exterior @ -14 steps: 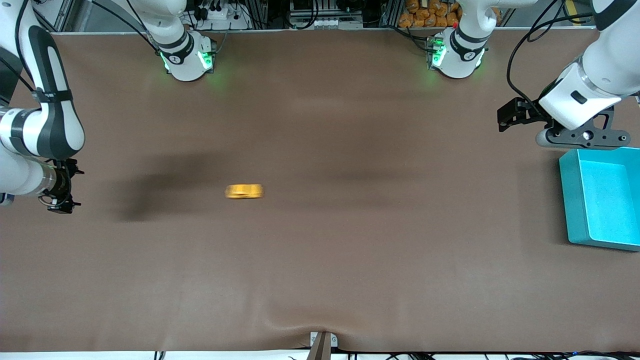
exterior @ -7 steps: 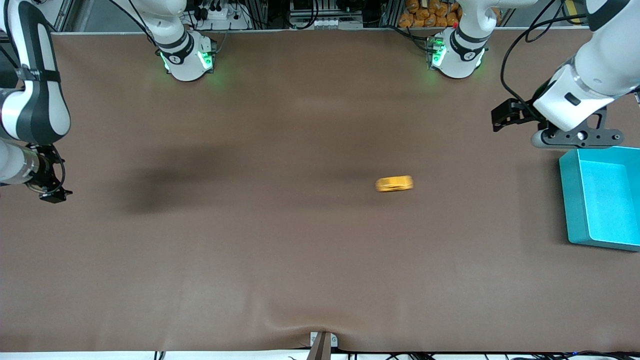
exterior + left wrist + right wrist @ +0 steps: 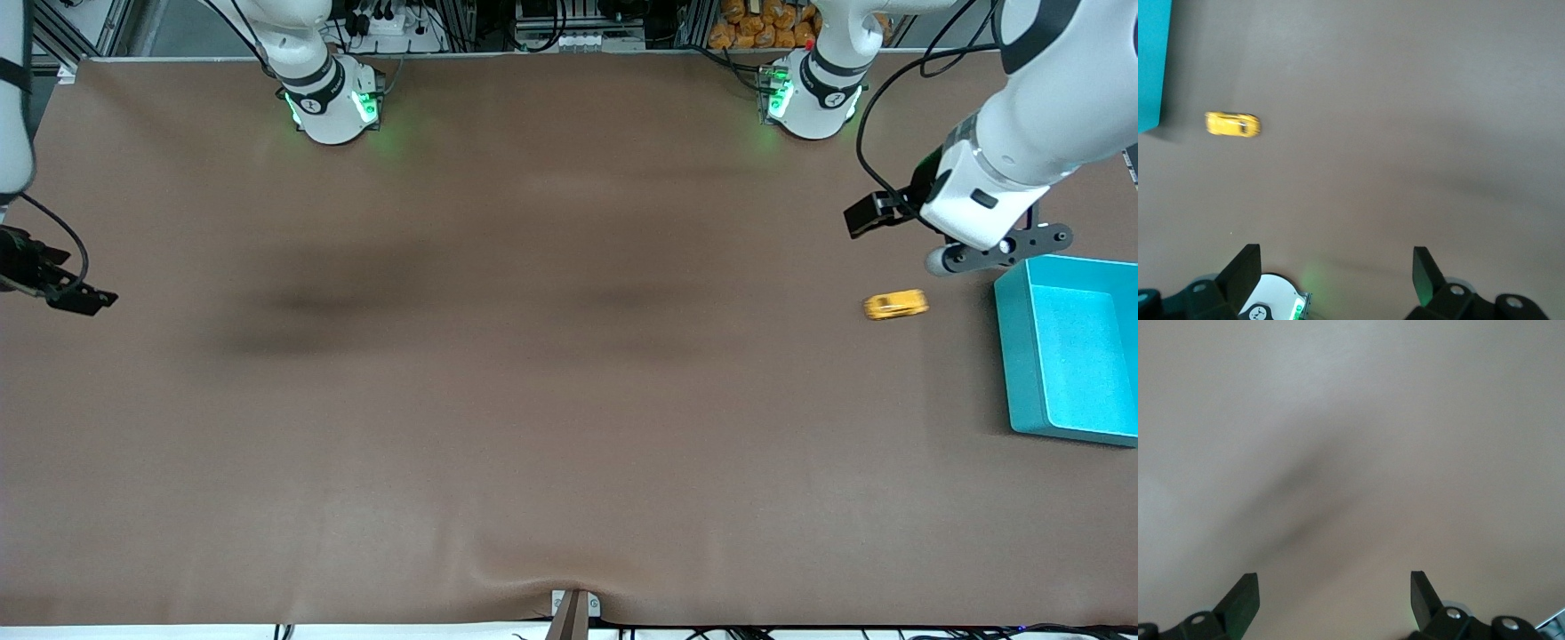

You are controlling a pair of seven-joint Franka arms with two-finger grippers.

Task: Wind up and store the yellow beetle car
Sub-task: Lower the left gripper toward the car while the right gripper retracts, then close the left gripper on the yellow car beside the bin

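Note:
The yellow beetle car [image 3: 896, 305] is on the brown table close to the teal bin [image 3: 1067, 356], at the left arm's end, and looks blurred. In the left wrist view the yellow beetle car [image 3: 1233, 124] lies beside the bin's corner [image 3: 1151, 60]. My left gripper [image 3: 1335, 267] hangs open and empty over the table just beside the car and the bin's corner, apart from the car. My right gripper [image 3: 1331, 587] is open and empty over bare table at the right arm's end, its hand [image 3: 53, 283] at the edge of the front view.
The two arm bases [image 3: 333, 102] [image 3: 809, 98] stand with green lights along the table's edge farthest from the front camera. A small bracket [image 3: 573, 609] sits at the nearest edge. The brown mat [image 3: 569, 400] has a slight ripple there.
The car has rolled from the middle of the table to the left arm's end, close to the teal bin. The right arm has drawn back. The left gripper has shifted toward the car.

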